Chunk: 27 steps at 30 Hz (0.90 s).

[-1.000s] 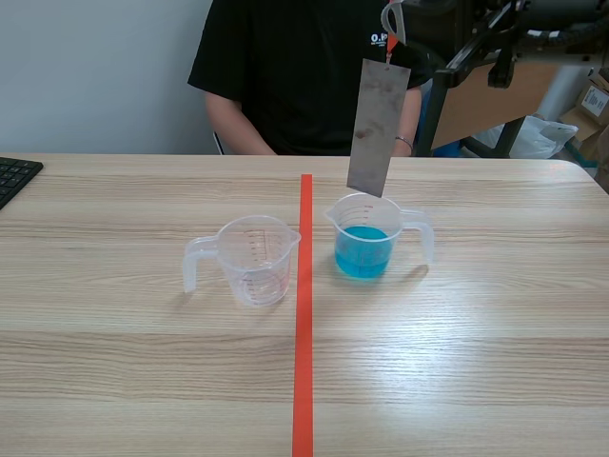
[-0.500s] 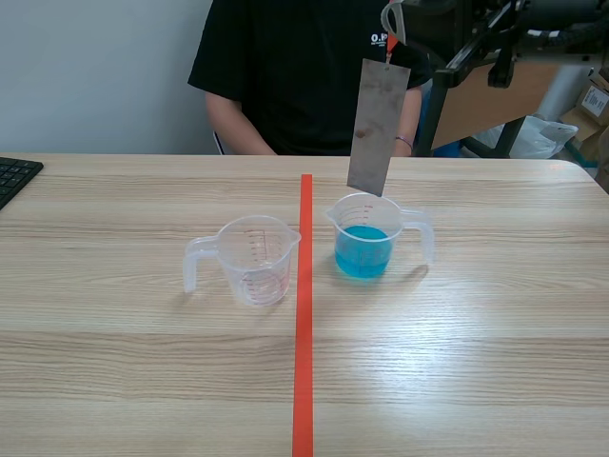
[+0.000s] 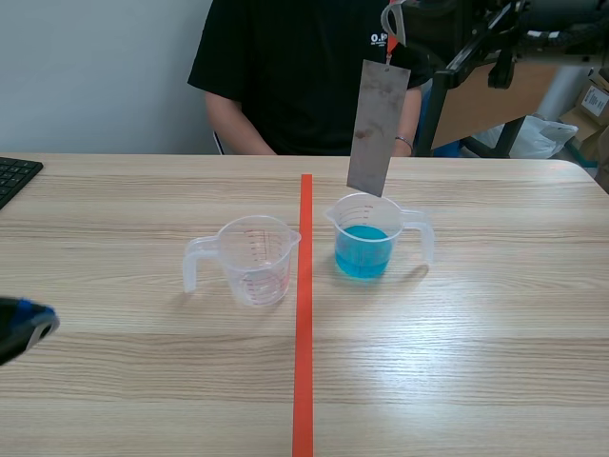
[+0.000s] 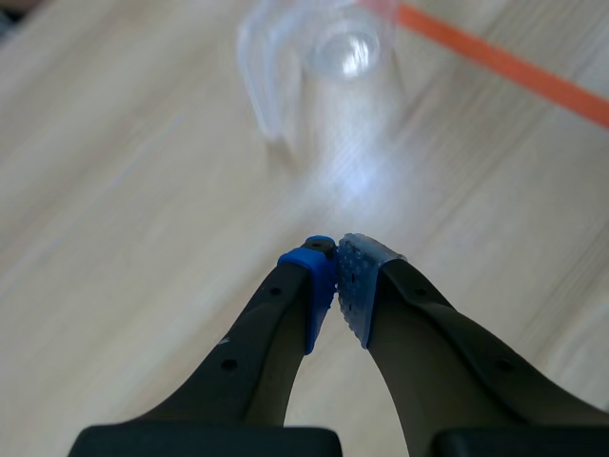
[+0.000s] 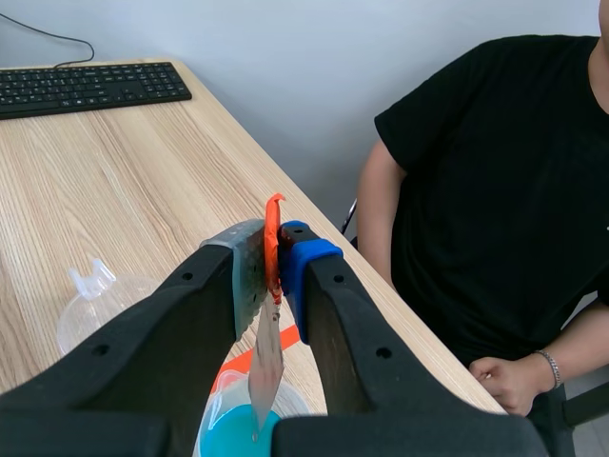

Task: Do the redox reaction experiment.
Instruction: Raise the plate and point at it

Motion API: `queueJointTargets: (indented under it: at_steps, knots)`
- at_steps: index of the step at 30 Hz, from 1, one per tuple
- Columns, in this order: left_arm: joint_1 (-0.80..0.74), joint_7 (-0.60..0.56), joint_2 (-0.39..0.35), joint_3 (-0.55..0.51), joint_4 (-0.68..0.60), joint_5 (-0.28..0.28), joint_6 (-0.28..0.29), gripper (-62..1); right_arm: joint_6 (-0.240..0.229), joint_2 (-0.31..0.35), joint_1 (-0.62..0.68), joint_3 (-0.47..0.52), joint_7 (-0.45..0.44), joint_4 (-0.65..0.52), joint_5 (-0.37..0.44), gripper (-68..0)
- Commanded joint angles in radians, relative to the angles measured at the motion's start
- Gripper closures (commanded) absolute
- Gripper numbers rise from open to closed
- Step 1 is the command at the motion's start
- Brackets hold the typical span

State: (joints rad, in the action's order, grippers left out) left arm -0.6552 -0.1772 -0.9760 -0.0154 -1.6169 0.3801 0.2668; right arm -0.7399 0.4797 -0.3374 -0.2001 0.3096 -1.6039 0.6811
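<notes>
Hanging above the wooden counter (image 3: 495,362), the grey metal strip (image 3: 377,129) dangles from the right end effector (image 5: 275,252), which is clenched on the orange tag (image 5: 273,224) at the strip's top. The strip's lower end sits just over the rim of the cup of blue liquid (image 3: 364,243) and does not look dipped yet. The likely trouble lies in the descent. The strip hangs slightly tilted from a thin tag, so a hasty or off-centre lowering could catch the rim, tip the light plastic cup, or splash blue solution onto the wood. The tag might also slip from the pads. A person (image 3: 285,67) in a black shirt sits across the counter directly behind the strip, close to any wide swing of the raised arm. A keyboard (image 3: 14,176) lies at the far left edge. The empty cup (image 3: 252,259) stands left of the tape line, apart from the blue one and out of the way. The left end effector (image 4: 338,262), pinched together on nothing, is moving in at the left edge of the view, well short of the empty cup.
</notes>
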Motion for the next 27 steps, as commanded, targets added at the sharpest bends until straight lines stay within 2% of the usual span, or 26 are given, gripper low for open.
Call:
queueJointTargets:
  at_steps: [1, 6, 9, 13, 16, 20, 27]
  knots:
    - [0.061, -0.017, -0.003, 0.037, -0.042, 0.007, 0.011, -4.9, -0.006, 0.016, -0.022, 0.012, -0.011, -0.012, 0.012, -1.7]
    - [0.298, 0.020, 0.003, 0.199, -0.061, 0.006, 0.016, -4.9, -0.006, 0.016, -0.022, 0.012, -0.011, -0.012, 0.012, -1.7]
    - [0.449, 0.070, 0.050, 0.312, -0.058, 0.001, 0.013, -4.9, -0.006, 0.016, -0.022, 0.012, -0.011, -0.012, 0.012, -1.7]
    - [0.623, 0.115, 0.148, 0.439, -0.030, -0.012, 0.008, -4.9, -0.006, 0.016, -0.022, 0.012, -0.011, -0.012, 0.012, -1.7]
    - [0.722, 0.153, 0.239, 0.499, 0.013, -0.066, 0.005, -4.9, -0.006, 0.016, -0.022, 0.012, -0.011, -0.012, 0.012, -1.7]
    - [0.828, 0.182, 0.349, 0.552, 0.105, -0.145, 0.005, -4.9, -0.006, 0.016, -0.022, 0.012, -0.011, -0.012, 0.012, -1.7]
    - [0.978, 0.182, 0.497, 0.613, 0.283, -0.199, 0.006, -4.9, -0.006, 0.016, -0.022, 0.012, -0.011, -0.012, 0.012, -1.7]
